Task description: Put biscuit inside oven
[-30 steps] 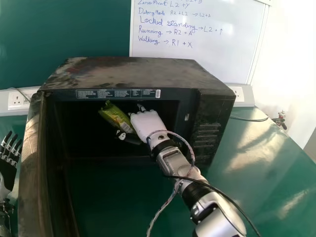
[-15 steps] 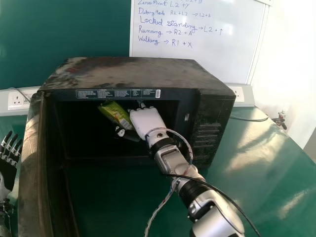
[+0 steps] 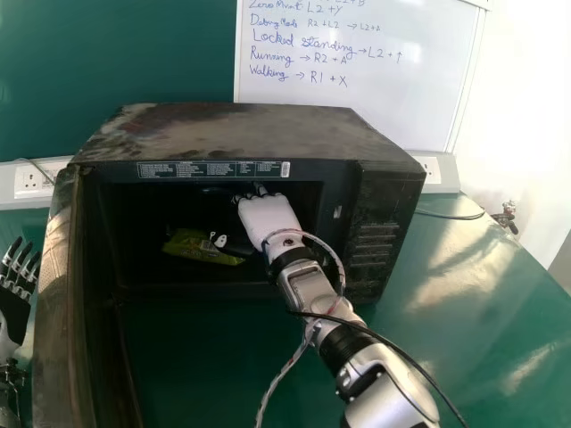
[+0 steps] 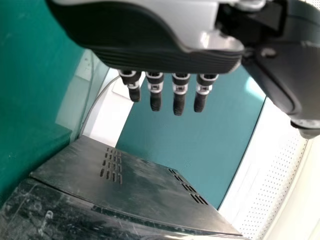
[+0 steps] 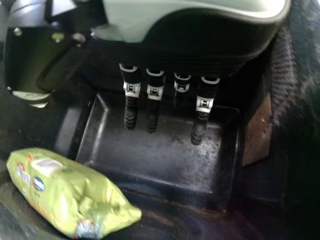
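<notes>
At far left, the left hand (image 3: 16, 272) idled beside the oven (image 3: 227, 134), its fingers spread straight, while the oven's scuffed dark door (image 3: 55, 303) stood open toward the camera I was watching from. Next along, inside the cavity, the biscuit packet (image 3: 192, 245) lay on its side, a plump pillow of glossy yellow-green film, creased and tapering to a crimped end. Right of it, my right hand (image 3: 268, 221) reached in wide open and gripping nothing, its smooth pale shell ending in black ribbed fingers with silvery bands. The job looked all but done to me, with only the withdrawal left, and that was where trouble could start: the thumb sat so close to the packet that I could not tell whether they touched, and a sideways pull might have hooked the slick film and dragged it toward the opening. Lifting too early could have knocked the knuckles on the rigid upper frame, and the braided cable (image 3: 328, 247) looping off the wrist could have snagged on the edge. Farthest right, past the ridged dark side panel (image 3: 373, 236), the smooth green tabletop (image 3: 482, 285) shone with glare.
</notes>
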{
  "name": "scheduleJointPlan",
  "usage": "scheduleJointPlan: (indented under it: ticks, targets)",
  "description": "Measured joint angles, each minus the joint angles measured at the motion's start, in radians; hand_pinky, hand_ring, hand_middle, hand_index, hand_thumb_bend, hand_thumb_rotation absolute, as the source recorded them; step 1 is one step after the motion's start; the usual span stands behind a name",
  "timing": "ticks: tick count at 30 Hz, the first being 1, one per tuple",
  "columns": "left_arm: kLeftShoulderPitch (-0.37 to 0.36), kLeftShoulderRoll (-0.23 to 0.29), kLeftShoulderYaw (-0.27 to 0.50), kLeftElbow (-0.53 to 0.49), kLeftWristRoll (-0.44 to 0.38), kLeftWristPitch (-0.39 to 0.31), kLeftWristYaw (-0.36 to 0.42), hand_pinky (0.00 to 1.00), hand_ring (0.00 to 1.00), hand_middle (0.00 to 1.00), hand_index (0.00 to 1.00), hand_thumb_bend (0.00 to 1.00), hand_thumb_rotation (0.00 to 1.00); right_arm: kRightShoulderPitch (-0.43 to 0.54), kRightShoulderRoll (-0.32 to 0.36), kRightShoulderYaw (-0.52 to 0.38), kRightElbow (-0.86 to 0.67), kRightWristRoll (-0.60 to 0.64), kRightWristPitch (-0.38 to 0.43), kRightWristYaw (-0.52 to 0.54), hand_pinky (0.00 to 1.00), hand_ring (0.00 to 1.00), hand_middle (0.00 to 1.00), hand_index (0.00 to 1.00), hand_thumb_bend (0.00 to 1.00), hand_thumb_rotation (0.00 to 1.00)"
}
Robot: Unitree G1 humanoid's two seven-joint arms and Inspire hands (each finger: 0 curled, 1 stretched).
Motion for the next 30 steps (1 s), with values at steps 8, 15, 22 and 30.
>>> scheduleJointPlan:
  ticks: [8, 15, 22, 30]
  targets:
    - [0.000, 0.000, 0.000, 0.000, 0.000, 0.000, -0.002, 0.08, 0.40, 0.55, 0.64, 1.00, 0.61, 0.004, -0.005, 0.000, -0.029, 0.007, 0.001, 0.000, 0.73, 0.82, 0.87, 0.82, 0.86, 0.52]
    - [0.000, 0.000, 0.000, 0.000, 0.000, 0.000, -0.002, 0.08, 0.40, 0.55, 0.64, 1.00, 0.61, 0.024, -0.020, 0.000, -0.077, 0.006, 0.004, -0.001, 0.72, 0.81, 0.86, 0.83, 0.89, 0.61]
    - [0.000, 0.000, 0.000, 0.000, 0.000, 0.000, 0.002, 0.08, 0.40, 0.55, 0.64, 1.00, 0.61, 0.055, -0.052, -0.005, -0.165, 0.018, 0.015, 0.045, 0.75, 0.83, 0.88, 0.86, 0.90, 0.65]
    - [0.000, 0.000, 0.000, 0.000, 0.000, 0.000, 0.003, 0.08, 0.40, 0.56, 0.65, 1.00, 0.62, 0.153, -0.105, -0.026, -0.357, 0.027, 0.034, 0.114, 0.75, 0.82, 0.87, 0.86, 0.91, 0.65]
